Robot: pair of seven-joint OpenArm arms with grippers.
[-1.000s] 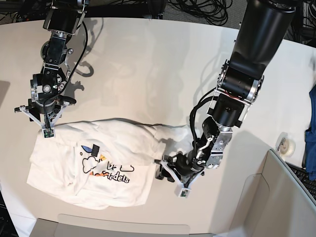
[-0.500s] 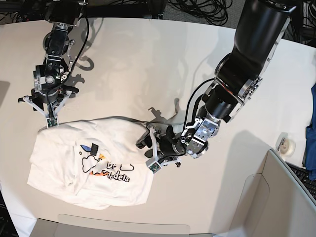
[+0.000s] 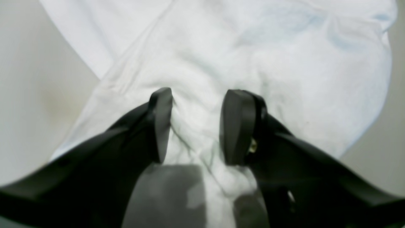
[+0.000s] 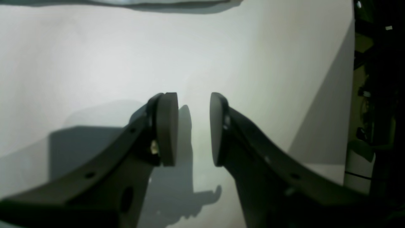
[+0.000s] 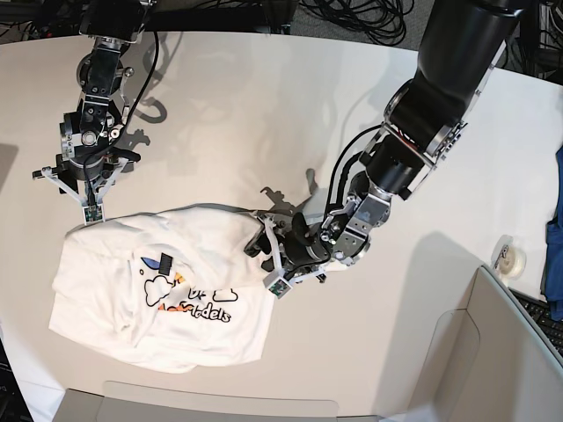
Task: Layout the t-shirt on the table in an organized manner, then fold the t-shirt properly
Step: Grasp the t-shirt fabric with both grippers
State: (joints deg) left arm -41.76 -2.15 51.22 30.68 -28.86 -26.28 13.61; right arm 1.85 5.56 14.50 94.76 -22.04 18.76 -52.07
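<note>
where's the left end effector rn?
Base view, centre-right: the left end effector is at the right edge of the t-shirt. In the left wrist view its fingers straddle bunched white cloth, with a gap between them.

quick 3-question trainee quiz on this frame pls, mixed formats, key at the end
1. True or false: the right gripper has cloth between its fingers.
2. Which gripper has a bunch of the t-shirt between its pads? A) left gripper B) right gripper C) neither
3. Fill in: in the base view, the printed lettering faces ____ (up / down).

Key
1. False. The right wrist view shows only bare table in the gap between its fingers.
2. A. In the left wrist view, wrinkled white fabric sits between the two dark pads; whether they press it is unclear.
3. Up. The cloud and lettering print shows on top.
</note>
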